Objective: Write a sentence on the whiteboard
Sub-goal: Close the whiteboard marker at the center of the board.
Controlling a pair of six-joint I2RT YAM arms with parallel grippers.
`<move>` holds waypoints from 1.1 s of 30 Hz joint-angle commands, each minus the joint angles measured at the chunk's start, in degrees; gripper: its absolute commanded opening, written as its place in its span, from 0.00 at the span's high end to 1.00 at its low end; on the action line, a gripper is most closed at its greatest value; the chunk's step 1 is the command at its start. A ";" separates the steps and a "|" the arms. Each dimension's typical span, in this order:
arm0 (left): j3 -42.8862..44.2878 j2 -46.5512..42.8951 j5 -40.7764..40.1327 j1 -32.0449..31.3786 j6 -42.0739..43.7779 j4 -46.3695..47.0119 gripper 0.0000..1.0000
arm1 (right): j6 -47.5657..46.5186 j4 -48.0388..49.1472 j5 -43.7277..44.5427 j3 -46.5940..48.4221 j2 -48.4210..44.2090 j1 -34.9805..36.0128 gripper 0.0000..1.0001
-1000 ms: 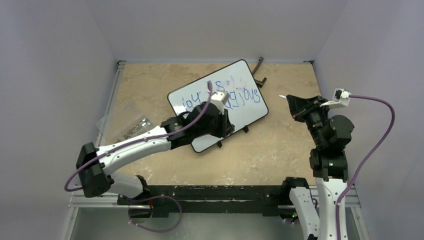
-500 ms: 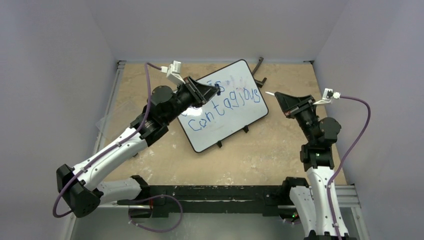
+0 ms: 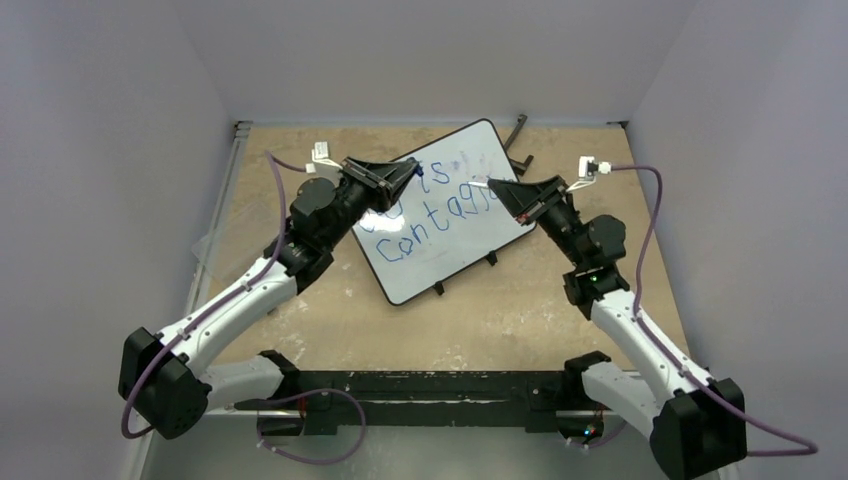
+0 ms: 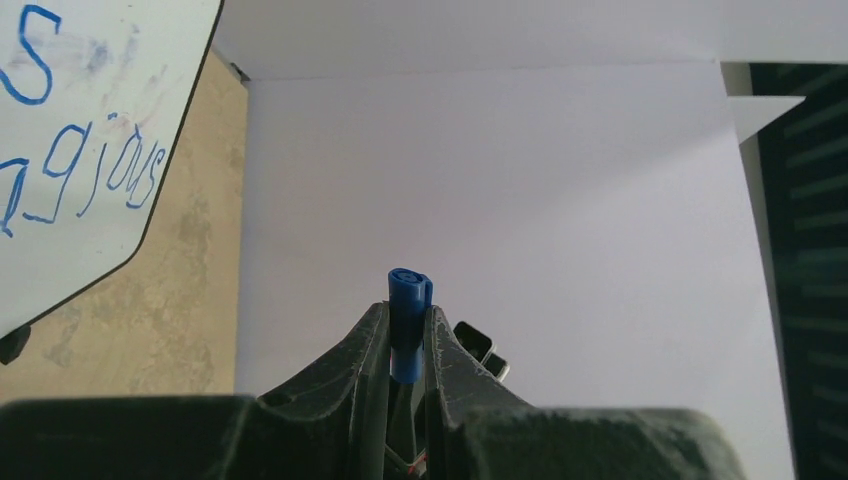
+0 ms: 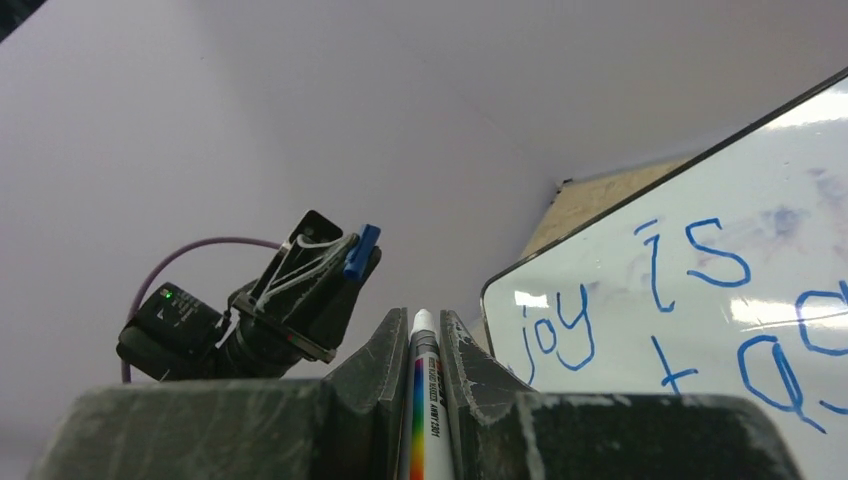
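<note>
Right fingers swung over whiteboard, left fingers raised, pinching cap

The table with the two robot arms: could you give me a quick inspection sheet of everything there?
Surface: tan stone-look table.
Job's things: whiteboard turned askew; blue sentence partly hidden.
Clutter: black bar at far edge.
Grippers: left gripper shut on blue cap; right gripper shut on marker.
Cables: purple cables hang in loose loops.
Surroundings: plain pale walls.
</note>
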 commanded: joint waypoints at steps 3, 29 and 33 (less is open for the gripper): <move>-2.62 -4.23 -5.71 1.92 -10.03 -3.85 1.00 | -7.59 11.16 5.58 4.29 6.00 7.61 1.00; 2.79 -11.52 -2.54 6.46 -26.40 -38.60 1.00 | -27.54 14.16 11.58 15.20 22.53 27.03 1.00; 3.01 -11.60 -2.20 6.61 -27.66 -39.51 1.00 | -28.56 12.25 12.79 16.10 23.56 28.04 1.00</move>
